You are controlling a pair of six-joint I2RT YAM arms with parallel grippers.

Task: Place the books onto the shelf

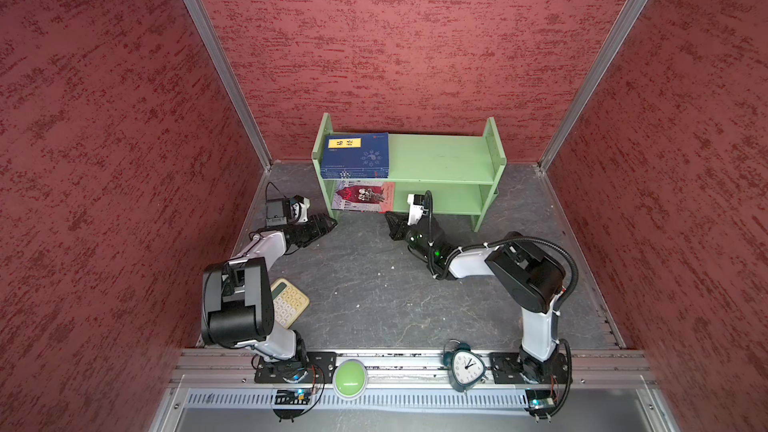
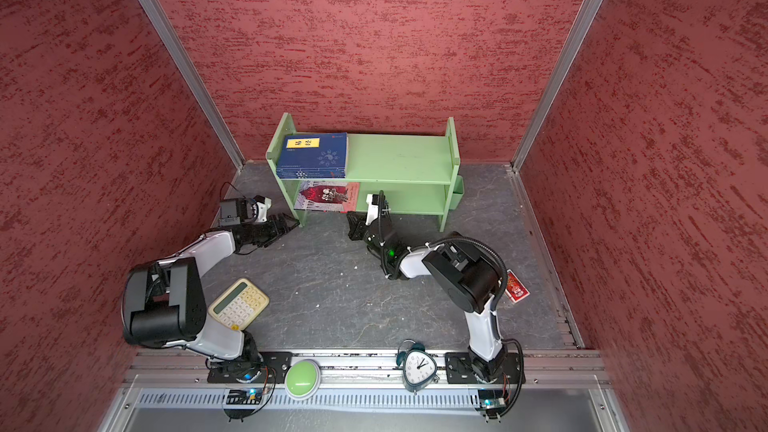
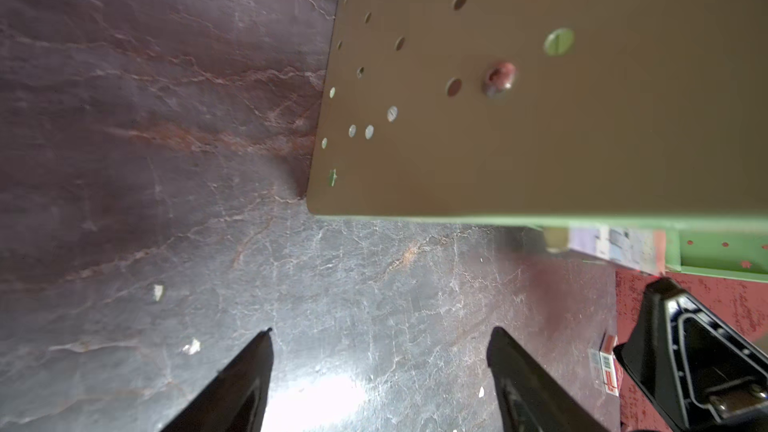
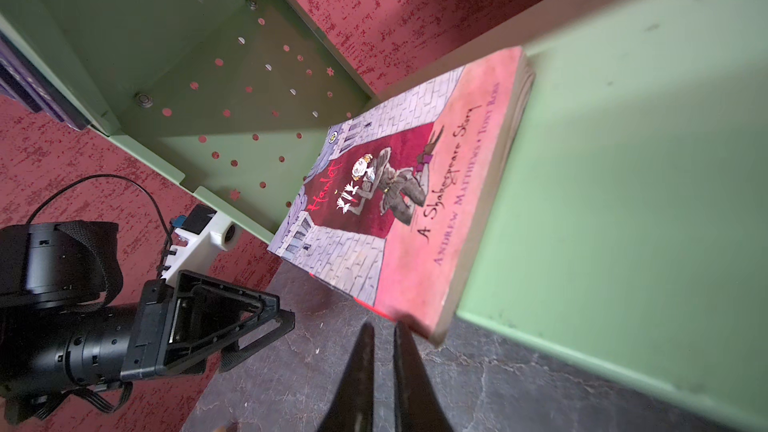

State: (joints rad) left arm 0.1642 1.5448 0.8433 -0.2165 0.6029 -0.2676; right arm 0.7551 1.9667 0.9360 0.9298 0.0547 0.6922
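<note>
The navy-blue books (image 1: 356, 156) lie stacked at the left end of the upper tier of the green shelf (image 1: 440, 160). The Hamlet book (image 4: 415, 201) lies on the lower tier, overhanging its front. Jaws of the right gripper (image 4: 384, 324) are together just beside its corner, while those of the left gripper (image 3: 381, 330) stand apart over the desk (image 1: 374, 284).

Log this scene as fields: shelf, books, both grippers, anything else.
Shelf: light green two-tier wooden rack, upright
Top tier: stack of navy-blue paperbacks with a yellow label, lying flat at the left end
Lower tier: red-pink illustrated book, lying flat, overhanging the front edge
Left gripper: open, empty, beside the rack's left side panel
Right gripper: shut, tips at the red-pink book's corner
Also: cream-yellow calculator on the table
</note>
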